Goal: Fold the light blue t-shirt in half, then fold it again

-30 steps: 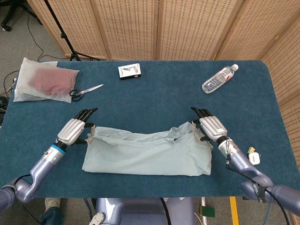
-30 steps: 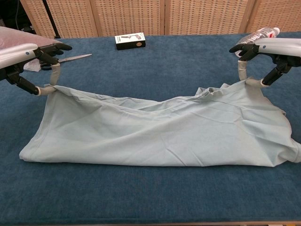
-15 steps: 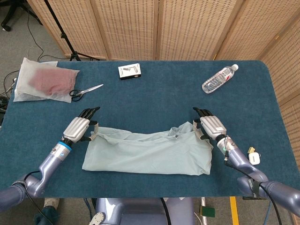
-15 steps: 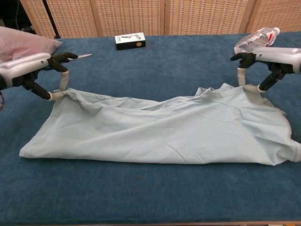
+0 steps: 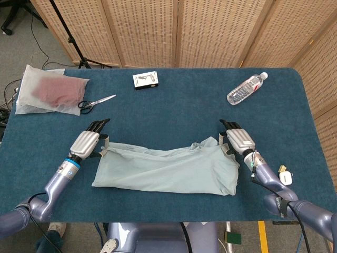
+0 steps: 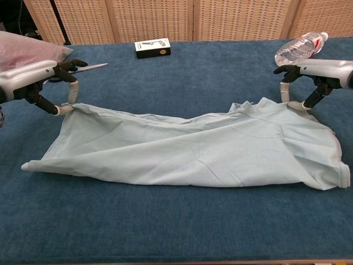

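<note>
Currently: crumpled light blue cotton t-shirt [image 6: 187, 154], far corners pinched by left hand [image 6: 41, 83] and right hand [image 6: 314, 74], apparently for folding.

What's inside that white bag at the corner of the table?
Through the thin white bag a dark red mass shows, soft-looking, perhaps cloth. The bag blurs it, so what it is cannot be told. Scissors lie beside the bag on the blue table.

Even, bright indoor light from overhead, soft faint shadows under the t-shirt [image 6: 187, 152] edges, no glare, both views sharp, slight wide-angle bowing at chest view's near table [image 6: 165, 237] edge
</note>
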